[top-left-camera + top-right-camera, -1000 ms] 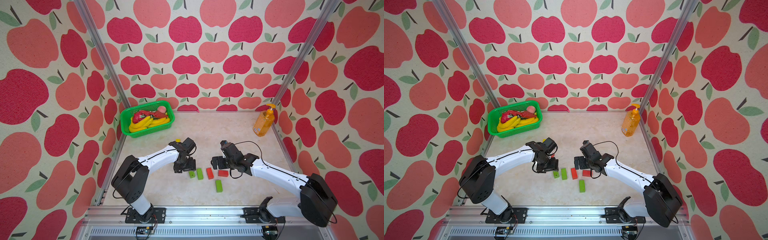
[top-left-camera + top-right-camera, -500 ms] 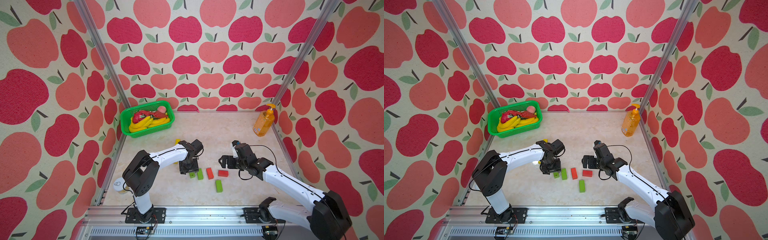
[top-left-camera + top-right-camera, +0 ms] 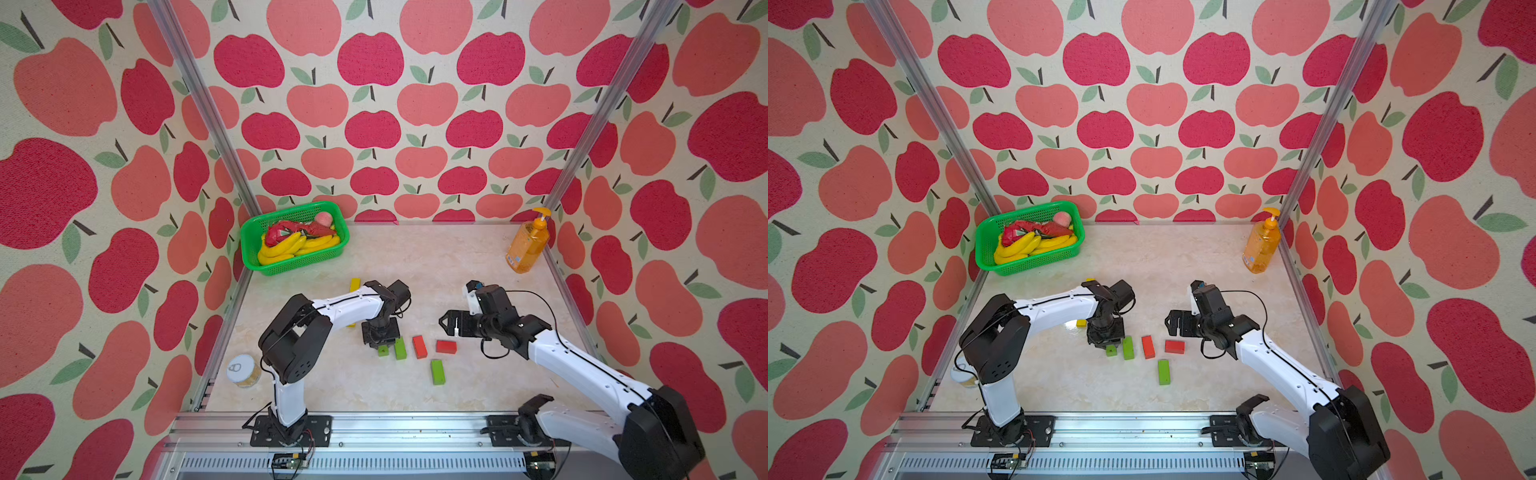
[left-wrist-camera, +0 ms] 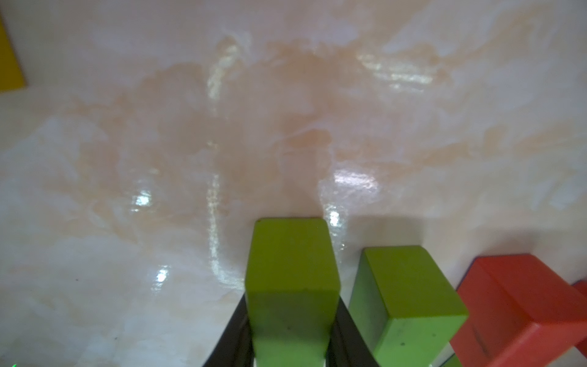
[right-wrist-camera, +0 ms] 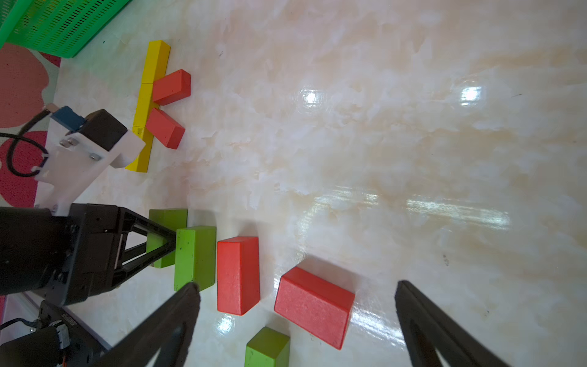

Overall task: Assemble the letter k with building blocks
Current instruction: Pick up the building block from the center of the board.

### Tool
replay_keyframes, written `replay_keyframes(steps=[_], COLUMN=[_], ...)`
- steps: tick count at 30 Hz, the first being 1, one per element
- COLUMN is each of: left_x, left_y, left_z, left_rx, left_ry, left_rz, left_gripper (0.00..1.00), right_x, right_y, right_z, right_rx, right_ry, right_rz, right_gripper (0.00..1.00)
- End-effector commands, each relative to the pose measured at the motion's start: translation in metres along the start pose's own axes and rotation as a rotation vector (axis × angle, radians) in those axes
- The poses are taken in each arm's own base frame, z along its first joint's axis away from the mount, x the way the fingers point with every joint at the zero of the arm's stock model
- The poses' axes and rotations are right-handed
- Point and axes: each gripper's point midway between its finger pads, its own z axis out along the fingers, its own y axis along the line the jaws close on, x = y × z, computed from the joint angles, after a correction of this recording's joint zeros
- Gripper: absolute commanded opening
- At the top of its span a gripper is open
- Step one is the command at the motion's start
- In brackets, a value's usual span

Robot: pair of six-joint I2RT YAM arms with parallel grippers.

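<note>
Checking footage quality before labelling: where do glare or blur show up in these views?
Left wrist view: white glare patches on the glossy beige marbled tabletop, matte green rectangular block slightly soft. Right wrist view: glare streaks on that tabletop. Both top views: evenly lit, sharp.

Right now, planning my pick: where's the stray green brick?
In both top views the stray green brick lies mid-table, nearer the front rail than two loose red bricks, touching neither.

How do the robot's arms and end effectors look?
The left arm and right arm have white links, black joints. The left end effector and right end effector are black, with slim triangular fingers. A black cable loops along the right arm.
</note>
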Motion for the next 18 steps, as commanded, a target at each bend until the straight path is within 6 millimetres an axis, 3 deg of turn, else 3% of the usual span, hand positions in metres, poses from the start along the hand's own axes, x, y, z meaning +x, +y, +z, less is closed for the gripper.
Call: replay_keyframes(steps=[1,5,10,14,18], left_x=[-0.003,-0.02,-0.068,-0.115,-0.151], left_y=[0.002,-0.012,-0.038,-0.052,-0.064], left_z=[-0.02,-0.054,-0.085,-0.08,-0.061], left_rx=[-0.032,-0.013,0.048,0.105,0.105], left_ry=[-0.024,-0.085,-0.139,-0.126,-0.097], left_rz=[0.036,0.097,0.144,0.149,0.165], left_gripper=[0.07,0.06,0.08,0.08,0.08], right_x=[0.003,-0.004,-0.021,-0.033,-0.037], right_y=[-0.006,-0.012,-0.018,-0.02,-0.022], right_z=[0.002,0.0,-0.006,-0.01,-0.009], right_rx=[0.006,0.01,0.01,0.004,-0.005], right_ry=[0.034,0.03,0.019,-0.005,-0.02], right_rz=[0.002,0.016,0.041,0.063,0.079], right_gripper=[0.99,0.99,0.99,0.99,0.99])
